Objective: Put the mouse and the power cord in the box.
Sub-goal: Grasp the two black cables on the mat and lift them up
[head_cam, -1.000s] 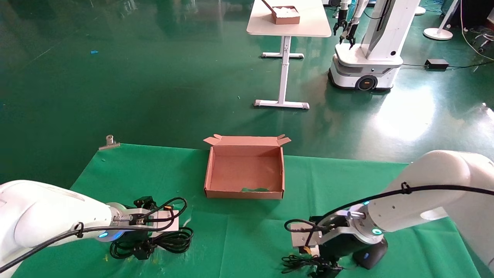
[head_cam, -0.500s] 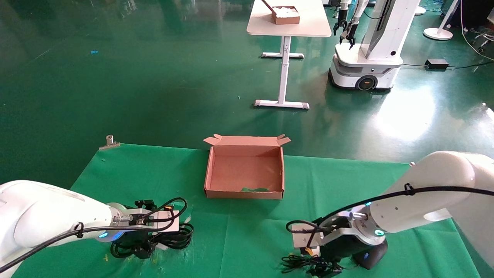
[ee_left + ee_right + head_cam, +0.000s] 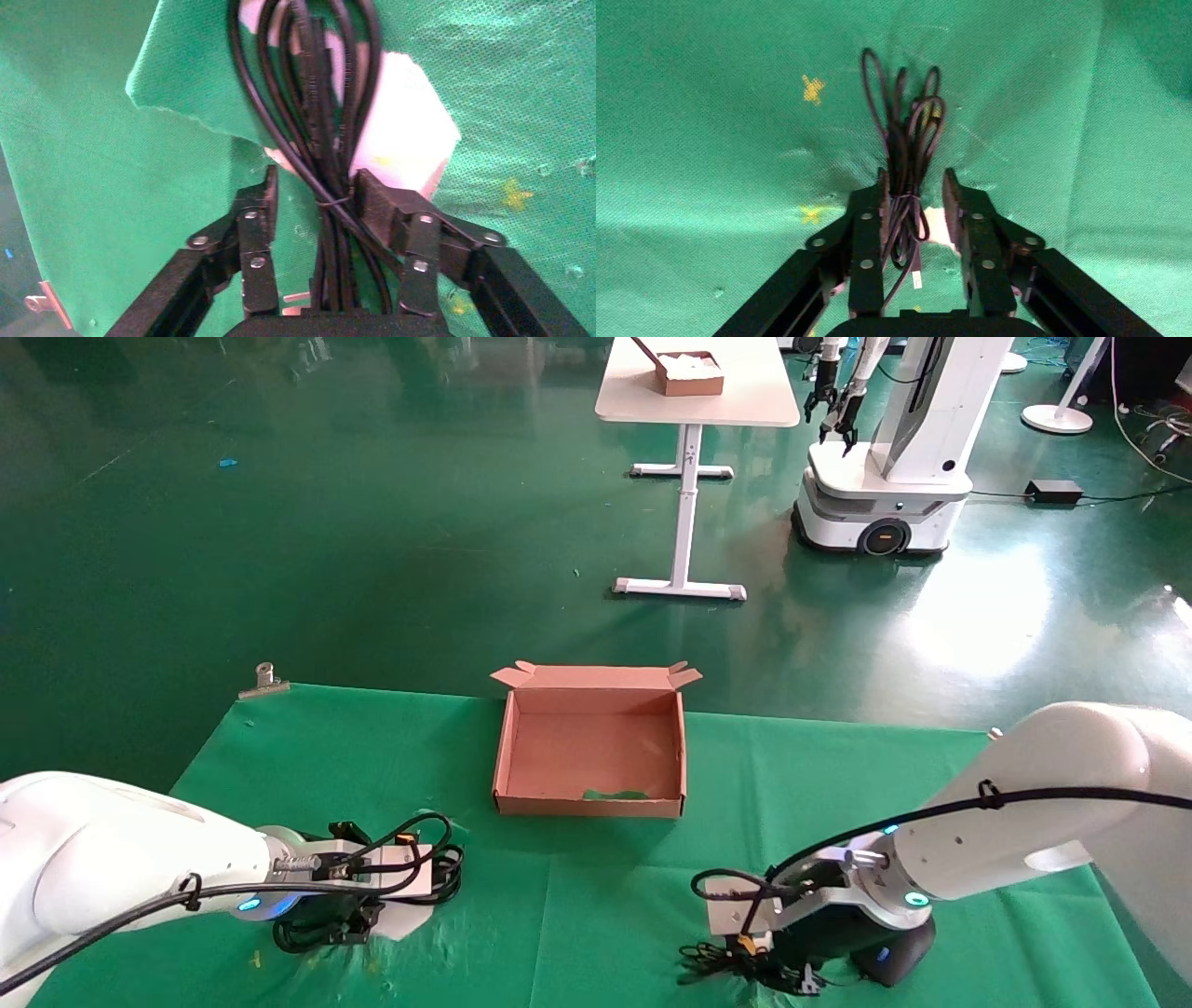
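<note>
The open brown box [image 3: 507, 747] sits at the middle back of the green cloth. At the front left, my left gripper [image 3: 335, 924] [image 3: 314, 196] is down on the cloth and open, straddling the bundled power cord [image 3: 445, 873] [image 3: 323, 126]. The cord lies against one finger, with a gap to the other. The black mouse [image 3: 899, 952] lies at the front right, partly hidden by my right wrist. Its thin wire bundle [image 3: 717, 973] [image 3: 905, 140] lies between the open fingers of my right gripper [image 3: 764, 973] [image 3: 914, 186], close to one finger.
The cloth is rucked up near the left gripper, baring white table top [image 3: 400, 919] [image 3: 400, 133]. A metal clip [image 3: 264, 680] holds the cloth's far left corner. On the floor beyond stand a white table with a small box [image 3: 689, 374] and another robot [image 3: 885, 477].
The left gripper's fingers have narrowed around the power cord, gathering its loops. The right gripper has narrowed around the mouse wire.
</note>
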`<state>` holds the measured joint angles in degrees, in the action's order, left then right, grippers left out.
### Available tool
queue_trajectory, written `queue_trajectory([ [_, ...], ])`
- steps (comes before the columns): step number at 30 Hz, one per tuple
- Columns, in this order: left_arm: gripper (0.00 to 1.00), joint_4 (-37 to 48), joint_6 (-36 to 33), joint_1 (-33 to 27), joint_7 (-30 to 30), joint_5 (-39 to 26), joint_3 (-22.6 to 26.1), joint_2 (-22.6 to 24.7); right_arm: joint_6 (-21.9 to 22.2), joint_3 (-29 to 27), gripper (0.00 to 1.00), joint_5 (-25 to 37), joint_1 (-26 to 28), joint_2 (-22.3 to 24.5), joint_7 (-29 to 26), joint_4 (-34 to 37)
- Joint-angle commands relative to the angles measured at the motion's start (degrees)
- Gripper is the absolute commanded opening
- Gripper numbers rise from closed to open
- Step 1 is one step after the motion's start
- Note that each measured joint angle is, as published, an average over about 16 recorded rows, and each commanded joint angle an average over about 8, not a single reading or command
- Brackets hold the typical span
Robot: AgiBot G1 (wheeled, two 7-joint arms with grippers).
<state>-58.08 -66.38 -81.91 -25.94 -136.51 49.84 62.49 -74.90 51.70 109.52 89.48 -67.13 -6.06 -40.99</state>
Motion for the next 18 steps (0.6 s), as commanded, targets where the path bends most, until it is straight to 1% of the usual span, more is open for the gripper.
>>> queue_trajectory([
  [1,0.00,0.00,0.01,0.00,0.00,0.00,0.00,0.00,-0.01,-0.01,0.00,-0.01,-0.01,0.02,-0.01,-0.04],
  [18,0.00,-0.03,0.09,-0.08,0.00,-0.04,-0.06,-0.02,-0.04,-0.08,0.00,-0.07,0.05,0.17,-0.05,-0.11],
])
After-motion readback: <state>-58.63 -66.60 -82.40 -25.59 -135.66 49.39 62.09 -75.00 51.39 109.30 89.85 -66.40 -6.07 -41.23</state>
